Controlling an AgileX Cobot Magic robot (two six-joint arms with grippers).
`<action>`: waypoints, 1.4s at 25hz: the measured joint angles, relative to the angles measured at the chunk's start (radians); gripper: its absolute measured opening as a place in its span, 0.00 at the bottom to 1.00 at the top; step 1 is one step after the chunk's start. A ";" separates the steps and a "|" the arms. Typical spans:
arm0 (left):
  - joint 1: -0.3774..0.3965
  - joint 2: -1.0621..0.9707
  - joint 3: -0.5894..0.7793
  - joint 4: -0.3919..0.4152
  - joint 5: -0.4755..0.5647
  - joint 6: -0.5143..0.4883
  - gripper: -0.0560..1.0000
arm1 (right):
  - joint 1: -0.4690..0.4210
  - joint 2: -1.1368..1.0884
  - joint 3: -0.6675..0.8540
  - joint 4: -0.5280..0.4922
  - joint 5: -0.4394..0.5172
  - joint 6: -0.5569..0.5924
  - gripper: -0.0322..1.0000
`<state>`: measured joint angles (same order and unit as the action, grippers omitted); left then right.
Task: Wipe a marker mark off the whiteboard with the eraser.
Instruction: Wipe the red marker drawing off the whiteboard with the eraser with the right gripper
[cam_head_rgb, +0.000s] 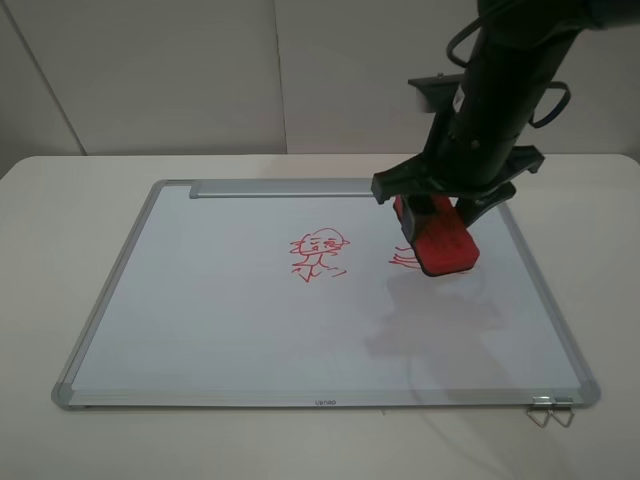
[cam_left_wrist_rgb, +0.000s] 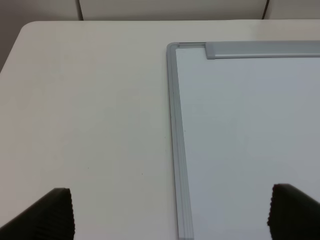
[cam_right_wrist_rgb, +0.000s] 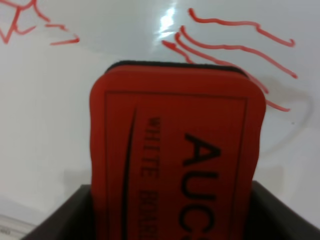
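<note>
The whiteboard (cam_head_rgb: 220, 300) lies flat on a pale table (cam_head_rgb: 60, 200), with its silver tray strip (cam_head_rgb: 285, 188) along the far edge. The marker mark (cam_head_rgb: 318, 255), a small red stick figure, sits near the middle of the board and is intact. To its right, a set of wavy red lines (cam_head_rgb: 403, 258) is partly covered from above by the eraser (cam_head_rgb: 437, 235). The right gripper (cam_head_rgb: 445, 205) is clamped on the eraser, one jaw on each long side, and holds it tilted with the lower end toward the board. In the right wrist view the eraser (cam_right_wrist_rgb: 175, 150) fills the frame, showing black "AUC" lettering on its red top and a dark felt edge at the far end. That end lies just beside the wavy red lines (cam_right_wrist_rgb: 235, 45), and a corner of the marker mark (cam_right_wrist_rgb: 20, 20) shows well off to one side. Whether the felt touches the board surface cannot be told. The eraser is apart from the stick figure. The left gripper (cam_left_wrist_rgb: 172, 215) stands wide apart and holds nothing. Its two dark fingers (cam_left_wrist_rgb: 57, 215) straddle the frame of the whiteboard (cam_left_wrist_rgb: 174, 125) near the corner where the tray strip (cam_left_wrist_rgb: 260, 48) begins. A small wire clip (cam_head_rgb: 550, 412) lies at the near right corner of the board.
</note>
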<state>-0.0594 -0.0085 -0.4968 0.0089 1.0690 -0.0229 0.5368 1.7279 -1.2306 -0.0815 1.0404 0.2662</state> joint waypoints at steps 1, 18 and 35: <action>0.000 0.000 0.000 0.000 0.000 0.000 0.79 | 0.024 0.017 -0.017 0.000 0.010 -0.028 0.52; 0.000 0.000 0.000 0.000 0.000 0.000 0.79 | 0.304 0.439 -0.509 -0.002 0.078 -0.030 0.52; 0.000 0.000 0.000 0.000 0.000 0.000 0.79 | 0.303 0.664 -0.674 -0.044 0.028 -0.020 0.52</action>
<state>-0.0594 -0.0085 -0.4968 0.0089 1.0690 -0.0229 0.8402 2.3923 -1.9048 -0.1258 1.0681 0.2461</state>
